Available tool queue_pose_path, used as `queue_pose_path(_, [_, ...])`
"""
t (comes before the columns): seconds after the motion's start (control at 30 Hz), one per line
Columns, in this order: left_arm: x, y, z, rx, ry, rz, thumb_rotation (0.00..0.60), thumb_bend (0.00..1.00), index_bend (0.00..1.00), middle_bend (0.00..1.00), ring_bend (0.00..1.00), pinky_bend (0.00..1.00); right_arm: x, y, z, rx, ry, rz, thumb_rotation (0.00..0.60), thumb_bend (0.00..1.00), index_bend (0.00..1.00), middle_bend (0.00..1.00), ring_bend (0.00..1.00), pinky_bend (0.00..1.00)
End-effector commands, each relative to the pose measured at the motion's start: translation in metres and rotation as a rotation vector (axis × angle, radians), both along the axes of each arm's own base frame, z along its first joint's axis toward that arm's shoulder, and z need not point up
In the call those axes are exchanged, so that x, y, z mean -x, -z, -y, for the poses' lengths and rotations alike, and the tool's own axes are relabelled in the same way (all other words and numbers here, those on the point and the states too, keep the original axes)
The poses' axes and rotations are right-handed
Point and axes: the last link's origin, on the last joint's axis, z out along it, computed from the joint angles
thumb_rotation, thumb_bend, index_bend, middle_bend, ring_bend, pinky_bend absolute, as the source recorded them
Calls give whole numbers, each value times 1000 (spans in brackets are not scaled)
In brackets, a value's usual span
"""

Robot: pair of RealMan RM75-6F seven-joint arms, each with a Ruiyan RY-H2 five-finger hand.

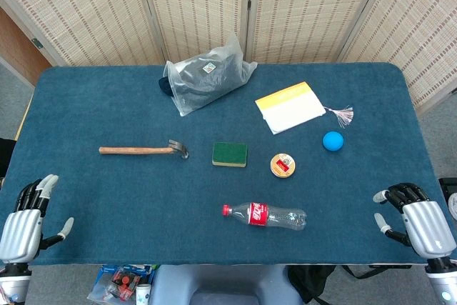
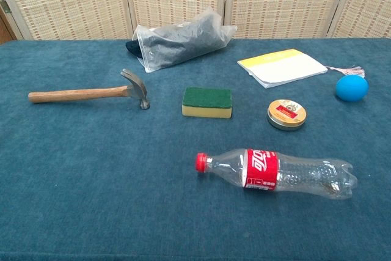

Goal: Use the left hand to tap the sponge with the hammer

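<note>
A hammer (image 1: 143, 150) (image 2: 91, 93) with a wooden handle lies flat on the blue table, its metal head pointing right toward the sponge. The sponge (image 1: 229, 153) (image 2: 207, 101), green on top and yellow below, sits just right of the hammer head with a small gap between them. My left hand (image 1: 28, 218) hovers open above the table's near left edge, well away from the hammer handle. At the near right edge my right hand (image 1: 416, 221) holds nothing, fingers apart. The chest view shows neither hand.
An empty plastic cola bottle (image 1: 265, 215) (image 2: 276, 172) lies on its side near the front. A round tin (image 1: 283, 165) (image 2: 286, 114), a blue ball (image 1: 333, 141) (image 2: 351, 88), a yellow-and-white booklet (image 1: 290, 106) (image 2: 281, 66) and a clear bag of dark cloth (image 1: 207, 76) (image 2: 180, 44) stand farther back.
</note>
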Motion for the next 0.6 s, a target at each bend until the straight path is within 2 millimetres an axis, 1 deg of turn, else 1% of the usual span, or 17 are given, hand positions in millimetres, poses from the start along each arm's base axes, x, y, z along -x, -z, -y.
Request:
queue_pose_path(0.03, [0,0,0,-1,1,-2,600,297,50,0,26,3,0,0,0,0,2,0,600,352,407,463,283,218])
queue_pose_path(0.37, [0,0,-5,-1,18,-6,600,297,55,0,45,3,-2,-1,1,10,-1,-5,600,352,407,453,283,218])
queue_pose_path(0.5, [-6,-1,-18,4,64,-9,600,297,94,4,59,3,-5,-4,2,21,-15,-8,600,353,408,436,283,218])
queue_pose_path(0.6, [-15,0,-35,15,120,2,600,297,97,33,58,1,-7,-6,2,29,-24,-13,600,353,407,431,284,218])
